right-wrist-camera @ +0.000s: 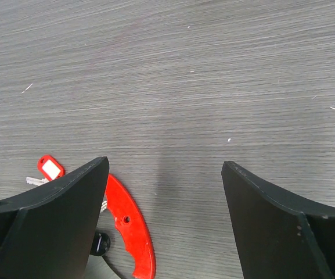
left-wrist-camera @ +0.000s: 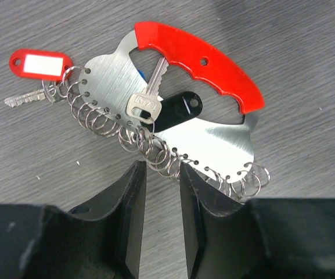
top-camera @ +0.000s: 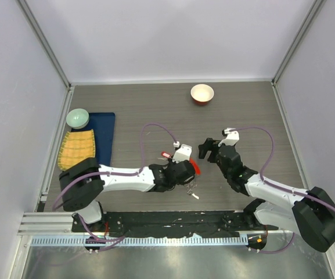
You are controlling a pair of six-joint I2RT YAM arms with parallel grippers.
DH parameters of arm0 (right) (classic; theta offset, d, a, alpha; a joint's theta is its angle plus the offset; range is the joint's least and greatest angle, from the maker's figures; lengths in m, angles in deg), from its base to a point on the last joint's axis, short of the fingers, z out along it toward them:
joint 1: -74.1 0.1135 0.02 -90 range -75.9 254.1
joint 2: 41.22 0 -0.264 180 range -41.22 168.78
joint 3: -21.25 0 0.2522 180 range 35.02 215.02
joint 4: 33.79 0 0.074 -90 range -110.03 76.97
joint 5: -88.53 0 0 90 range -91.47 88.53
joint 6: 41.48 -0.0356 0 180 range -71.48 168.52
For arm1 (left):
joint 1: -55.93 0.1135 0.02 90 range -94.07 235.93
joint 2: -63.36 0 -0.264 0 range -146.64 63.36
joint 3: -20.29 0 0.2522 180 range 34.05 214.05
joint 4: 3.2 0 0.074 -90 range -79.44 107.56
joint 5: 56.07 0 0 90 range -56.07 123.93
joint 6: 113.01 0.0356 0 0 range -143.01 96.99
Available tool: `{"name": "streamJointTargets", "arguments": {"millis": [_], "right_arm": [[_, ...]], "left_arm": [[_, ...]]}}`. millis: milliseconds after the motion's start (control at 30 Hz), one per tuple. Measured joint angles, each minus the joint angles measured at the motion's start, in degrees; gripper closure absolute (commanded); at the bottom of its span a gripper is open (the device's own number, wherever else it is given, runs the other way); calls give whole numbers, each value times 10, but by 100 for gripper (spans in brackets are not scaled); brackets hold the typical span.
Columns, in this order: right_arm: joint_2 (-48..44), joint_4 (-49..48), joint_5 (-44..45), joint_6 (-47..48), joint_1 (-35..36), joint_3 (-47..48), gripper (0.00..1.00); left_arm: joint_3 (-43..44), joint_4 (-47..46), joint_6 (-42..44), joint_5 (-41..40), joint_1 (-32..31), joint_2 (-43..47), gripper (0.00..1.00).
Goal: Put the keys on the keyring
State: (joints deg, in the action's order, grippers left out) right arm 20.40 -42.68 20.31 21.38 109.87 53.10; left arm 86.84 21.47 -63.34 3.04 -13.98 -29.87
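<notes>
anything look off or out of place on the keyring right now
Nothing spilled or broken. One oddity: a silver key lies across the metal plate of the keyring, blade tucked under the red bar, with a black tag poking out beside it. Whether either is hooked on a ring is not clear.

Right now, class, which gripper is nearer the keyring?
Left. The left gripper sits at the keyring, tips by its edge; the right gripper hangs open, apart, to its right.
</notes>
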Motion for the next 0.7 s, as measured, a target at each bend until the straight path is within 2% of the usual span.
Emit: {"name": "streamJointTargets", "arguments": {"millis": [700], "right_arm": [[32, -5, -5, 3, 0, 0, 16]], "left_arm": [[40, 3, 43, -34, 7, -69, 72]]}}
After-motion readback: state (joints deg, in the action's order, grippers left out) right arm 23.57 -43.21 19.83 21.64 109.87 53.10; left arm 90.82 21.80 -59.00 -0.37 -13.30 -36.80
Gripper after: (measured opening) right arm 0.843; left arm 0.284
